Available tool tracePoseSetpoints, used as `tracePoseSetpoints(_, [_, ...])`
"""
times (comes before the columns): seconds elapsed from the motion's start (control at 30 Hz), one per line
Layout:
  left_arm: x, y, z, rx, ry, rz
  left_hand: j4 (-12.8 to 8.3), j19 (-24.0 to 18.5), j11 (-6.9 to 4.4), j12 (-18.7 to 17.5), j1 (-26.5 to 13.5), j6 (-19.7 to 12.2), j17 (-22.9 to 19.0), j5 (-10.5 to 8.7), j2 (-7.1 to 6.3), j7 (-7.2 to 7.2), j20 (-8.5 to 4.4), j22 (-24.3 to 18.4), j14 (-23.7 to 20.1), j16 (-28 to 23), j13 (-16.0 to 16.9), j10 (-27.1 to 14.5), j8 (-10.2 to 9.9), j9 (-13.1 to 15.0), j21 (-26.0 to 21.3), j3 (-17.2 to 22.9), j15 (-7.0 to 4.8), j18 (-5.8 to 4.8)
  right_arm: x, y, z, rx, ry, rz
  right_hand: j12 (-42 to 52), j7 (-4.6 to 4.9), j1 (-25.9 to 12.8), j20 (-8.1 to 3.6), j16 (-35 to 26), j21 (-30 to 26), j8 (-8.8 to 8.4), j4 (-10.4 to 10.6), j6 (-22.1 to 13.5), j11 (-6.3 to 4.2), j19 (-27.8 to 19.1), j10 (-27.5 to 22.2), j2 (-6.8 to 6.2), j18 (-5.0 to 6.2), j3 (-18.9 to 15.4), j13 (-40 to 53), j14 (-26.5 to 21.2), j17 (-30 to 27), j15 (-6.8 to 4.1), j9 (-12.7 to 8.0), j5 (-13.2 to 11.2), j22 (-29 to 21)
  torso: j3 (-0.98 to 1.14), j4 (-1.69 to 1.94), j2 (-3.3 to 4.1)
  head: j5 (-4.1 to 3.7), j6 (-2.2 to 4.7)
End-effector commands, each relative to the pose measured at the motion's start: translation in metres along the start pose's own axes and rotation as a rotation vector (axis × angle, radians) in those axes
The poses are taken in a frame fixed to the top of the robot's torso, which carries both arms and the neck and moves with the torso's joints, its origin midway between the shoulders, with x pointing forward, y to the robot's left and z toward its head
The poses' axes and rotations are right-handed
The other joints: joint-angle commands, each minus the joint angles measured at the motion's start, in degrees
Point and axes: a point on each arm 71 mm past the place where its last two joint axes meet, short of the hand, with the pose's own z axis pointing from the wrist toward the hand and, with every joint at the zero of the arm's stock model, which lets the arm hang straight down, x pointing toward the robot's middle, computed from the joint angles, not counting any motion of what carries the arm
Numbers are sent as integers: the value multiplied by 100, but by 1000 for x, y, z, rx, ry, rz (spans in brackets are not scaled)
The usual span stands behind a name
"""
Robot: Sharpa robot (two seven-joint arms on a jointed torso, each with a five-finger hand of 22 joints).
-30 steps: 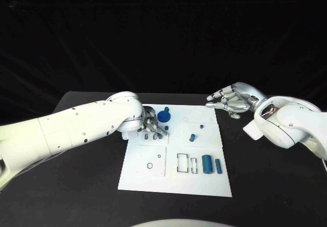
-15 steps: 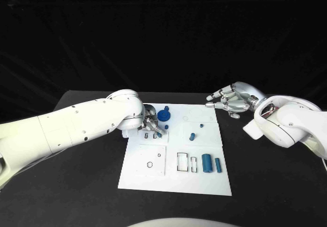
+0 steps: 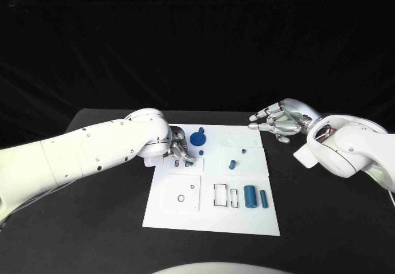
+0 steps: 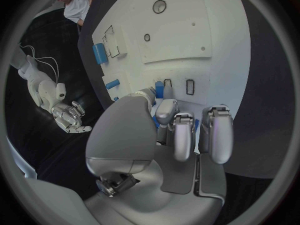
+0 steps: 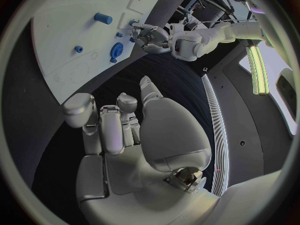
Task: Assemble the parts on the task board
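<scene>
Task board (image 3: pixel 216 220): white plate in the middle of the black table (image 3: pixel 99 228), its long side running away from the robot.
Near row: two blue cylinders, a wide cylinder (image 3: pixel 249 196) and just beside it a thin cylinder (image 3: pixel 264 198), lie right of two black-outlined rectangular slots (image 3: pixel 221 195); to the slots' left a raised square panel (image 3: pixel 180 194) carries a small oval opening.
Middle of board: a short blue peg (image 3: pixel 232 165) lies right of centre, with a small blue stud (image 3: pixel 243 152) just beyond it.
Left hand (image 3: pixel 182 151): over the board's left edge, fingers curled down onto a small blue part (image 4: pixel 159 89) that stands in a slot; the left wrist view shows fingertips (image 4: pixel 166 107) touching and around this part, so the hand grips it.
Far left of board: a blue gear (image 3: pixel 197 138) stands just beyond the left hand's fingers.
Right hand (image 3: pixel 279 123): beyond the board's far right corner, above the table and clear of the board, fingers loosely bent and apart, holding nothing.
</scene>
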Motion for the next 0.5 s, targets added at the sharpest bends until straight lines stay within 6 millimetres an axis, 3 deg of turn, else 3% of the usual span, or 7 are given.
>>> tracePoseSetpoints(0.03, [-3, 3, -2, -18, -40, -43, -1079, 338, -6, 22, -176, 37, 1508, -41, -25, -14, 26, 990, 592, 14, 3, 56, 38, 49, -21, 1215, 47, -9, 2, 0, 0, -3, 16, 6, -29, -10, 2, -4, -29, -40, 36, 7, 37, -6, -53, -50, 38, 68, -42, -8, 226, -12, -50, 8, 22, -20, 6, 5, 2, 0, -6])
tracePoseSetpoints(0.5, [-5, 6, -6, -2, -121, -46, -1184, 356, -7, 44, -296, 30, 1508, -53, -85, -7, 25, 1027, 592, 14, 23, 81, 59, 113, -1, 1432, 54, -17, 2, -2, 1, -1, 15, 14, -32, -8, -2, -3, -36, -55, 34, 23, 31, -3, -61, -55, 54, 70, -62, -14, 223, -16, -48, 9, 31, -39, -1, 4, 0, 41, -30])
